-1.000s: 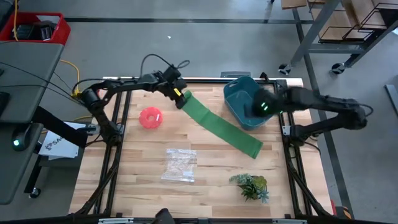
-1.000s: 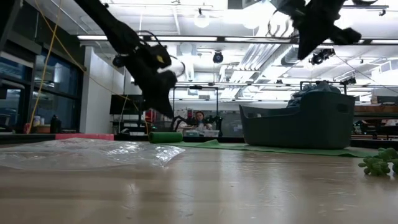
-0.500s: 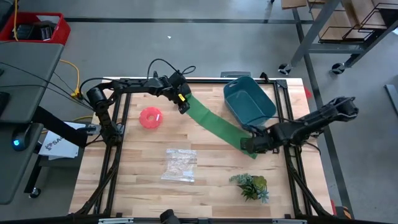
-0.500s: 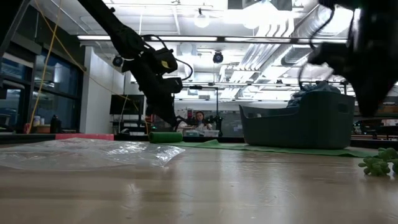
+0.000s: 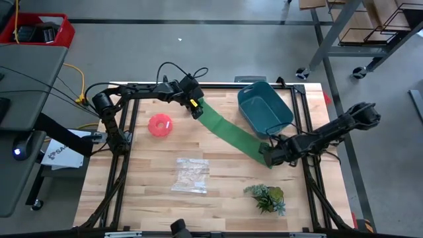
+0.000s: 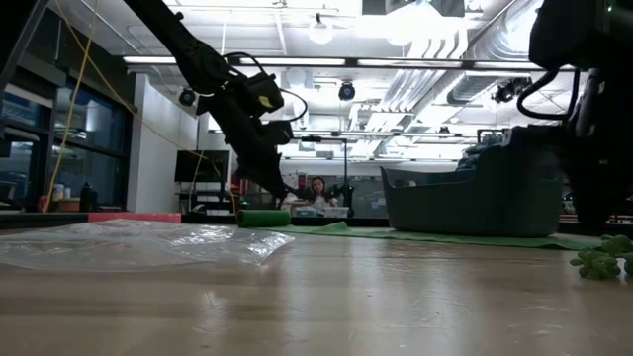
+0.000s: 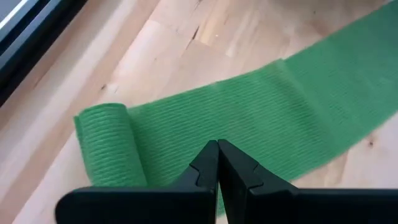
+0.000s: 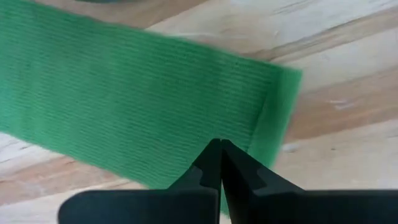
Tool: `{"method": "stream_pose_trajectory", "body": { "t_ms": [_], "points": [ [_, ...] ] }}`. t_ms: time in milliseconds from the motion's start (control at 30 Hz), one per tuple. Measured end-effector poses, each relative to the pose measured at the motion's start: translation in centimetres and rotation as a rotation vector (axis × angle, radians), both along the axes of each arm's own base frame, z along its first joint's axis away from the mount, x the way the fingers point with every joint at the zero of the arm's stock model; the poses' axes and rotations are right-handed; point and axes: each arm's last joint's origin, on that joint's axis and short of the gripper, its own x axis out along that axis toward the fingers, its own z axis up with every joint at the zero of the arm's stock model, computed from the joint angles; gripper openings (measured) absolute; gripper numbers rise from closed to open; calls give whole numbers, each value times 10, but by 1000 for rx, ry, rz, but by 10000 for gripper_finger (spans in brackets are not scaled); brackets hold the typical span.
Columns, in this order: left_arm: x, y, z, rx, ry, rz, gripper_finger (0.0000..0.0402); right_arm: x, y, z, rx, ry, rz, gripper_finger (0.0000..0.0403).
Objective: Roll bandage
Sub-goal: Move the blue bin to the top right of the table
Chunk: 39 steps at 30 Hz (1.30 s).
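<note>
The table (image 5: 152, 192) is pale butcher-block wood on a dark frame, standing on a grey floor (image 5: 198, 53) crossed by a dark line; a red bin (image 5: 36, 30) sits in the frame's upper left and metal racks (image 5: 370, 26) in the upper right. The bandage (image 5: 231, 134) lies flat across the table's middle, running from upper left to lower right, with a short rolled part (image 7: 109, 146) at its upper-left end. The left gripper (image 5: 195, 112) is at that rolled end, jaws pressed together. The right gripper (image 5: 268, 157) is at the strip's lower-right end beside the tub (image 5: 264, 109), jaws also closed tight. A pink ring (image 5: 159, 125), a clear bag (image 5: 191, 174) and a plant sprig (image 5: 267, 198) lie elsewhere on the wood. The low view shows a ceiling with lights and pipes, and a person far back.
</note>
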Motion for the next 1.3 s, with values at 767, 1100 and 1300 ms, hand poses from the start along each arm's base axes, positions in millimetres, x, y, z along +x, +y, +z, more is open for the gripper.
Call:
{"method": "stream_pose_trajectory", "body": {
  "t_ms": [767, 1100, 1300],
  "points": [
    [-1, 1, 0, -52, -7, 104, 0, -12, 23, -4, 112, 40, 121, 0],
    [-1, 1, 0, -52, -6, 105, 0, 1, 17, 15, 8, -133, 85, 0],
    [-1, 1, 0, -52, -6, 104, 0, 14, 21, 52, -59, -254, 173, 0]
  ]
}}
